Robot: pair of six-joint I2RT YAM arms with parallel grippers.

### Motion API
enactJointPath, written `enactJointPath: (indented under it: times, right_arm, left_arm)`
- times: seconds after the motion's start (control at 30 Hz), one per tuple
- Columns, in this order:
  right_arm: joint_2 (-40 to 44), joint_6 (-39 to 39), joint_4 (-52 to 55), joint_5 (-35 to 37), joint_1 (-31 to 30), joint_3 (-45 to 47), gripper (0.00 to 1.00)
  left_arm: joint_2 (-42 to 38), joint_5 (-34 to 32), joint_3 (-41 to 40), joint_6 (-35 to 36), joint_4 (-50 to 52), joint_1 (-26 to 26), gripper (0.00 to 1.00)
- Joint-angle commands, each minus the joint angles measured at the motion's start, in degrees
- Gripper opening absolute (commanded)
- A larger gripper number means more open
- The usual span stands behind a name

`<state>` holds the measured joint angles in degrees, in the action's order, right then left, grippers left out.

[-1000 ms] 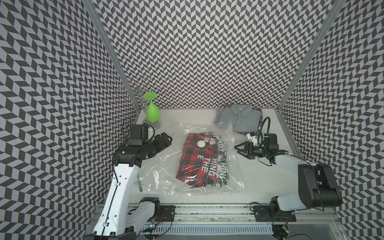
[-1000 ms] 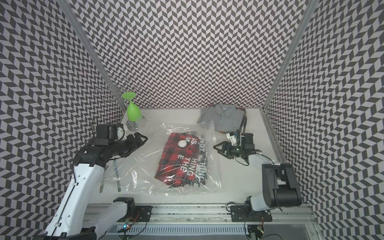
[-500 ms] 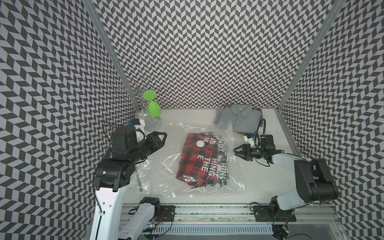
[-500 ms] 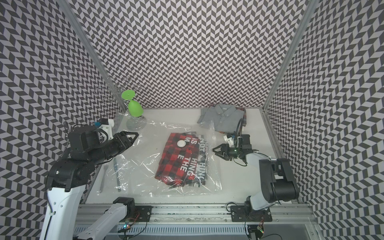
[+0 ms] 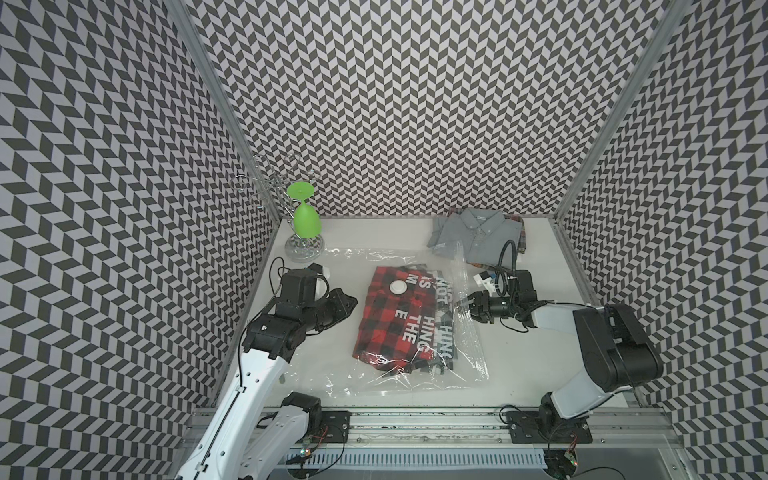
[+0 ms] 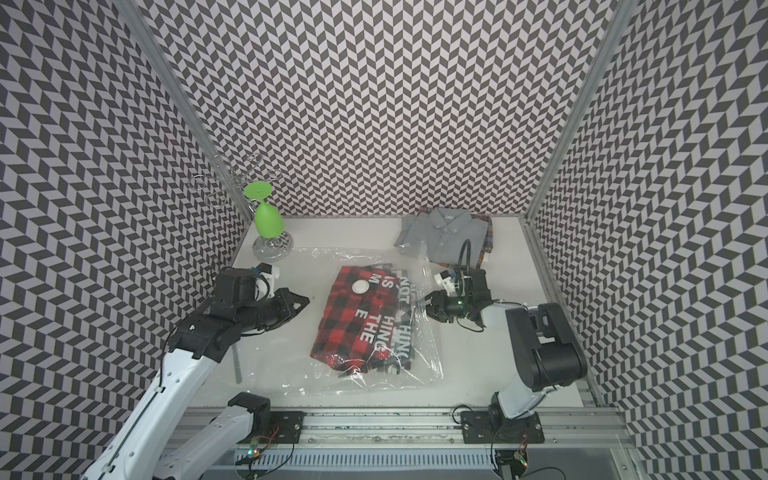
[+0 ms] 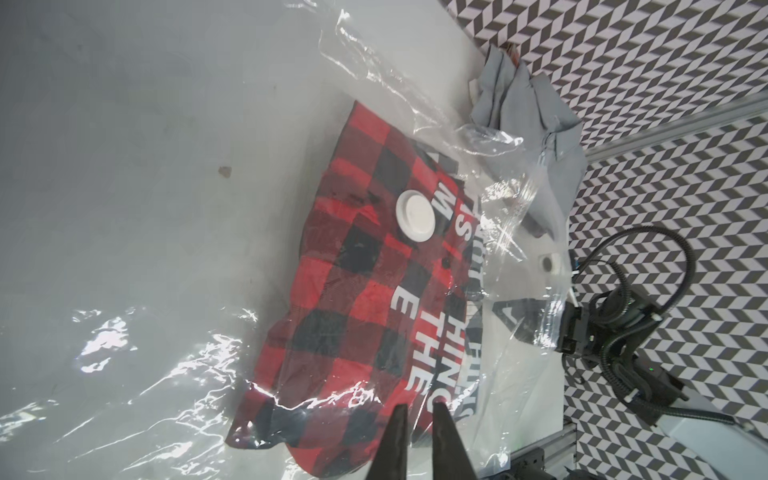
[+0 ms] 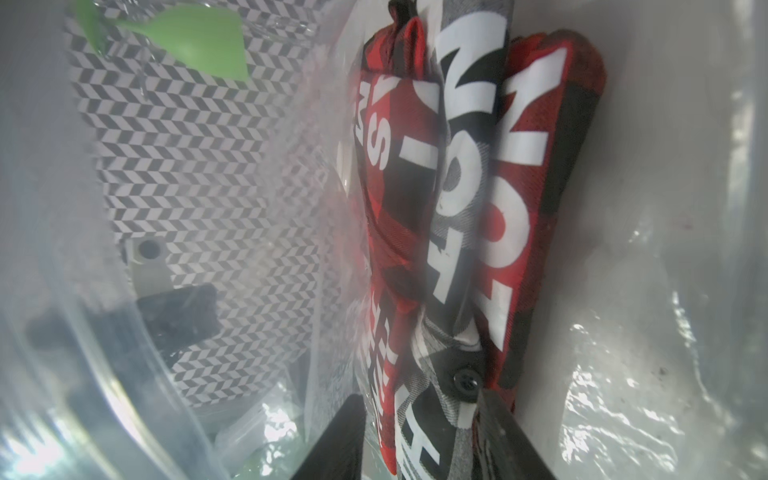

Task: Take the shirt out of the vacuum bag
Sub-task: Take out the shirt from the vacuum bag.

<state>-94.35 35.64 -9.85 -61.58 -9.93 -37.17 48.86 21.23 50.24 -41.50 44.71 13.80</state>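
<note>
The red-and-black checked shirt (image 5: 399, 316) (image 6: 361, 320) with white lettering lies folded inside the clear, crinkly vacuum bag (image 5: 332, 357) (image 6: 291, 365). The bag's round white valve (image 5: 398, 286) (image 7: 415, 216) sits over the shirt's far end. My right gripper (image 5: 465, 305) (image 8: 417, 397) reaches into the bag's mouth on the right and is shut on the shirt's (image 8: 469, 208) folded edge beside a black button. My left gripper (image 5: 353, 300) (image 7: 419, 409) hovers left of the shirt (image 7: 353, 291), its fingers nearly together. Whether it pinches any film does not show.
A folded grey shirt (image 5: 473, 232) lies at the back right on a plaid cloth. A green wine glass (image 5: 306, 220) hangs upside down on a wire rack (image 5: 303, 249) at the back left. A grey rod (image 6: 237, 365) lies by the left arm. The metal rail (image 5: 415, 419) runs along the front.
The left arm, lifted back half a second ago, has come forward and down towards the bag with its jaws closing. The right gripper has pushed left into the bag's mouth and narrowed onto the shirt.
</note>
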Motion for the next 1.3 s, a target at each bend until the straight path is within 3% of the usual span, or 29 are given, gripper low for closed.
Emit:
enactJointPath:
  times: [0.0, 0.43, 0.9, 1.27]
  right_arm:
    - [-1.52, 2.00, -6.60, -0.29, -1.49, -2.66, 0.45]
    - [-9.03, 5.03, -10.52, 0.49, -4.38, -9.23, 0.45]
    - [-17.86, 4.35, -8.36, 4.88, -6.45, -17.36, 0.46]
    - [-22.71, -0.18, -2.47, 7.40, -8.12, -24.55, 0.53]
  left_arm:
    - [1.11, 0.65, -4.69, 0.45, -6.73, 0.35, 0.13]
    - [8.72, 1.67, -17.56, 2.80, -17.93, 0.30, 0.06]
    - [16.16, 1.28, -18.31, 2.72, -21.08, 0.25, 0.02]
    - [20.29, 2.15, -19.80, 4.01, -23.40, 0.26, 0.01]
